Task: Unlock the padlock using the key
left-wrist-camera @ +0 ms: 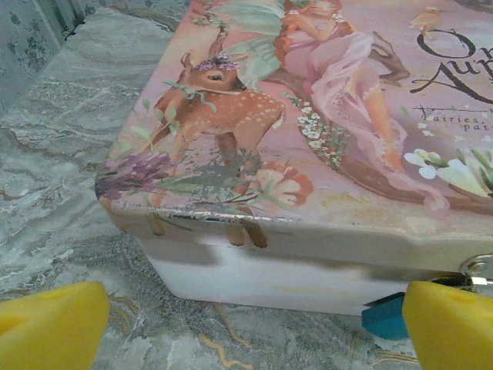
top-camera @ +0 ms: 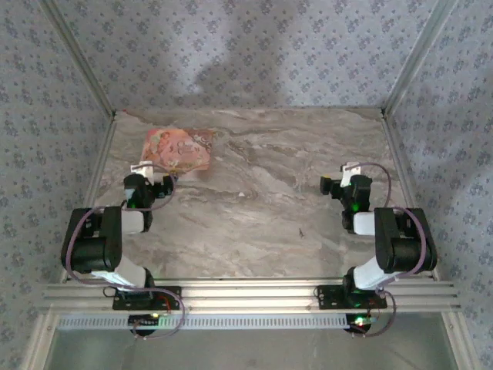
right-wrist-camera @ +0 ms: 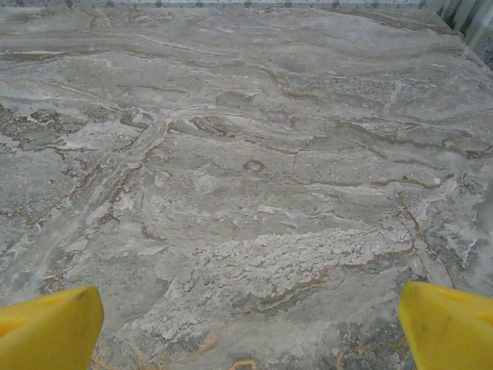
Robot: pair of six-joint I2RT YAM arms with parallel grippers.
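A pink box (top-camera: pixel 179 149) printed with a fairy and a deer sits at the table's far left. In the left wrist view the box (left-wrist-camera: pixel 308 139) looms close, its white front wall facing me. A teal object (left-wrist-camera: pixel 385 314) hangs on that wall, half hidden behind my right yellow finger (left-wrist-camera: pixel 451 324); I cannot tell whether it is the padlock or the key. A metal fitting (left-wrist-camera: pixel 479 268) shows on the box front above it. My left gripper (left-wrist-camera: pixel 254 331) (top-camera: pixel 152 174) is open just short of the box. My right gripper (right-wrist-camera: pixel 250 331) (top-camera: pixel 339 179) is open above bare table.
The marble-patterned table (top-camera: pixel 262 208) is enclosed by patterned walls (top-camera: pixel 246 54) on the back and both sides. An aluminium rail (top-camera: pixel 246 293) runs along the near edge by the arm bases. Open tabletop lies between the two arms.
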